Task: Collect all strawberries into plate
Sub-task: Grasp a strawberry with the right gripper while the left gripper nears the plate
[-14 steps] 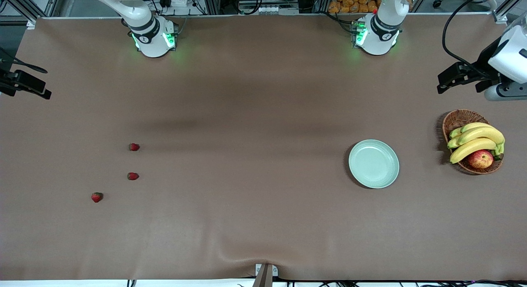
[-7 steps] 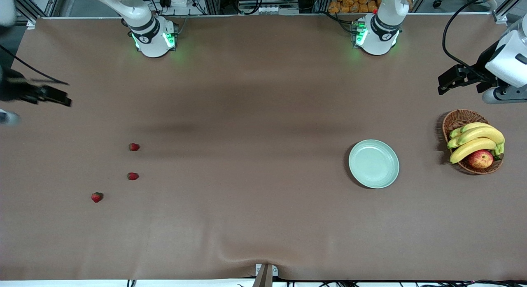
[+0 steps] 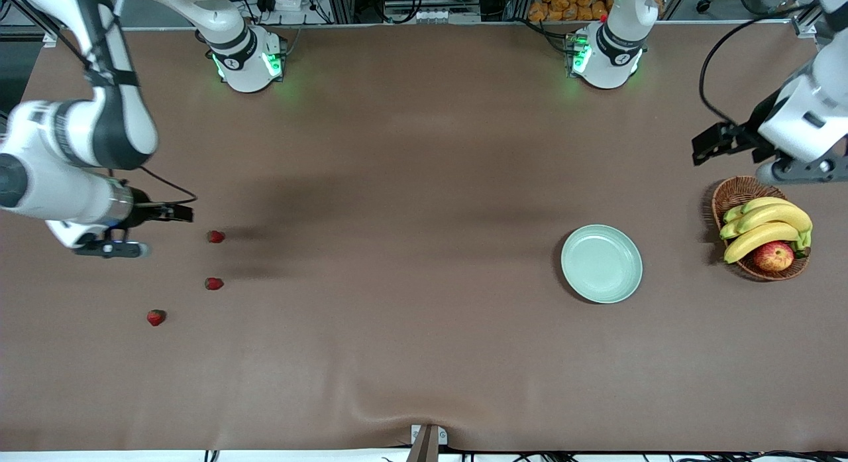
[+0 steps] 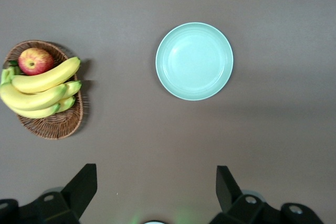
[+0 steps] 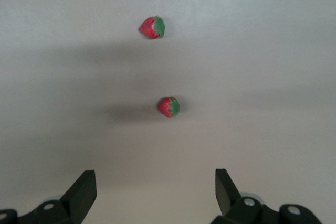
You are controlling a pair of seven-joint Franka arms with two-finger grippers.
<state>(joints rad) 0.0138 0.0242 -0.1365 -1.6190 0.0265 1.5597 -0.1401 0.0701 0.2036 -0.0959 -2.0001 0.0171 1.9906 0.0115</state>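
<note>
Three strawberries (image 3: 215, 236) (image 3: 213, 284) (image 3: 156, 317) lie on the brown table (image 3: 397, 329) toward the right arm's end, well apart from the empty mint-green plate (image 3: 601, 264). The right gripper (image 3: 173, 213) hangs over the table just beside the strawberry farthest from the camera, jaws spread wide and empty. The left gripper (image 3: 707, 147) hovers near a wicker basket (image 3: 737, 190) of bananas (image 3: 765, 227) and an apple (image 3: 773, 256), jaws likewise wide and empty.

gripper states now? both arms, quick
Left gripper: open, empty, above the table near the basket.
Right gripper: open, empty, near the strawberries.
</note>
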